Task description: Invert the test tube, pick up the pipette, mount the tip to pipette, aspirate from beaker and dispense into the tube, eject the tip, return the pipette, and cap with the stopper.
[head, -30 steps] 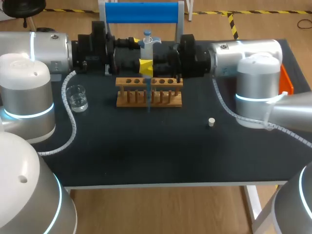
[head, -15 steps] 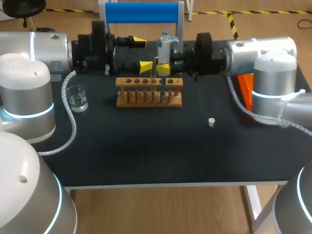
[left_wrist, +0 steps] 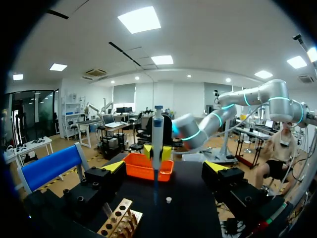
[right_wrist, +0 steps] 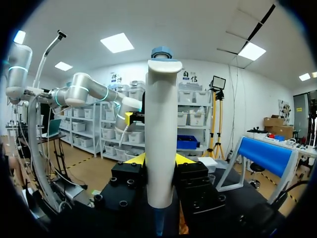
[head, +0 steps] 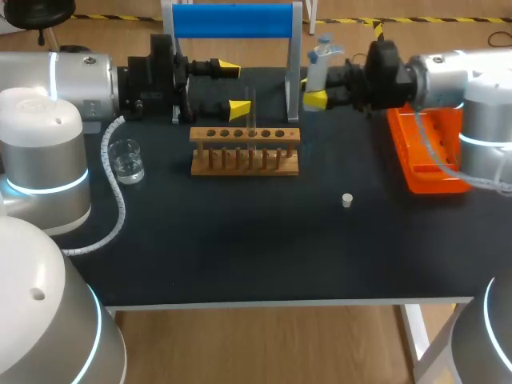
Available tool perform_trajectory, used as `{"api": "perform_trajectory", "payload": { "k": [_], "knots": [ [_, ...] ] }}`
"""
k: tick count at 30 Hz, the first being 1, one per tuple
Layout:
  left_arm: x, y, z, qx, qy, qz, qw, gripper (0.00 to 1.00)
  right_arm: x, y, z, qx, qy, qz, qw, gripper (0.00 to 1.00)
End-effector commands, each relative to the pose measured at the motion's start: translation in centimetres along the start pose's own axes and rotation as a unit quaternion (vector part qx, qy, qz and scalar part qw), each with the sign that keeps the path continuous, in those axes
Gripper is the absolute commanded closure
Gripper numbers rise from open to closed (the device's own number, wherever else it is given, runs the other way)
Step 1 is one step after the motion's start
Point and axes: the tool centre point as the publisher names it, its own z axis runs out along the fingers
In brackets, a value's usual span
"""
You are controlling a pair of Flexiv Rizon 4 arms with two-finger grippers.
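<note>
The right fingers [head: 314, 99] grip the pipette [head: 321, 58] upright beside the blue stand [head: 232, 20]; the left fingers [head: 238, 109] stand spread apart behind the wooden rack [head: 245, 152] on the tabletop [head: 240, 240]

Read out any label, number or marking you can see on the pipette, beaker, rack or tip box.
No text can be read in any view.
pipette: plain white body, no legible print or volume figure.
beaker: any graduations are too small to make out.
wooden rack: bare wood, no label seen.
orange tip box: no marking visible.
</note>
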Motion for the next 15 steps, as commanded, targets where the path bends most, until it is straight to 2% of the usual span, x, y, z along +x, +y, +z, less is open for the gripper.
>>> {"api": "perform_trajectory", "payload": {
  "k": [1,7,15],
  "knots": [
    [0.1,0.1,0.1,0.002,-0.002,0.001,1.0,0.0,-0.5,0.3,-3.7,0.006,0.017,-0.002,1.0,1.0],
    [0.1,0.1,0.1,0.002,-0.002,0.001,1.0,0.0,-0.9,0.5,-6.4,0.003,0.044,-0.003,0.999,1.0],
    [0.1,0.1,0.1,0.002,-0.002,0.001,1.0,0.0,-0.9,0.5,-6.4,0.003,0.044,-0.003,0.999,1.0]
  ]
}}
